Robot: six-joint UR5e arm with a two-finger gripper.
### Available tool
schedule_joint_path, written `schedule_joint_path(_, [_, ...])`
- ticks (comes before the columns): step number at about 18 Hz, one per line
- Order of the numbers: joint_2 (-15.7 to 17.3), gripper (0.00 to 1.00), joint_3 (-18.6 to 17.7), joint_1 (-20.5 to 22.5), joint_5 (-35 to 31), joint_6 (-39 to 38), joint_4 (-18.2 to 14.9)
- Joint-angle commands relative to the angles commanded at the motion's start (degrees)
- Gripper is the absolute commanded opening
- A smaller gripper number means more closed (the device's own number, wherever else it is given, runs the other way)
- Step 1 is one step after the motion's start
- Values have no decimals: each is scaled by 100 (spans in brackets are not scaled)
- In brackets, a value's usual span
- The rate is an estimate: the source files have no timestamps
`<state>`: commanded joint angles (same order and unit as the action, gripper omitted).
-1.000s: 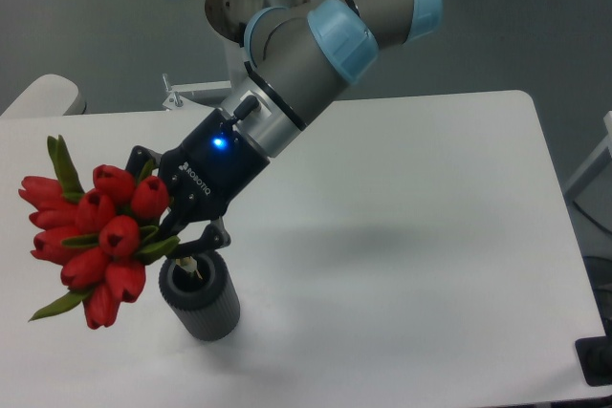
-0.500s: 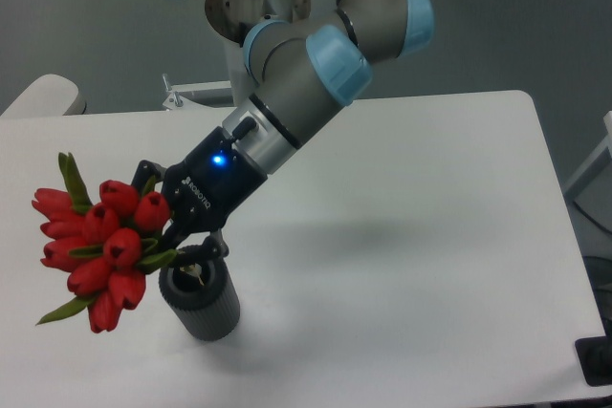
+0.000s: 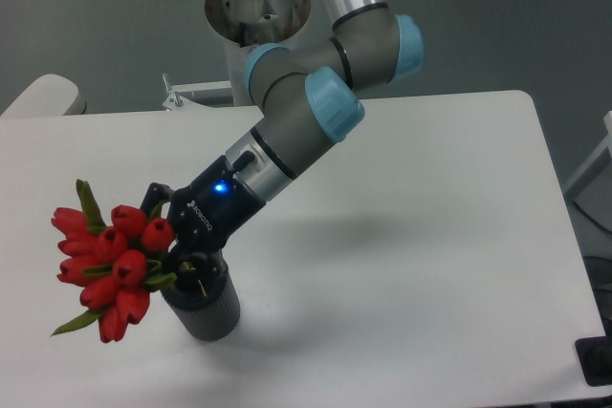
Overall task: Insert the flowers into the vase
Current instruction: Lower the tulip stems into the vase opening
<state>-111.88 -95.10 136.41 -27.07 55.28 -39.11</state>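
The arm slants down and left, its gripper [image 3: 179, 257] clamped on the stems of the flowers [image 3: 107, 269] right above the mouth of the single vase [image 3: 204, 303] on the table [image 3: 430, 236]. One bunch, perhaps ten red buds, leans out left of the vase.
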Motion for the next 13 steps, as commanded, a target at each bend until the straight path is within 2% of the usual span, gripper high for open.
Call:
schedule_joint_path(4, [-140,33,-44,9,0,280,0])
schedule_joint_path(13, [-184,36,-211,35,0,501,0])
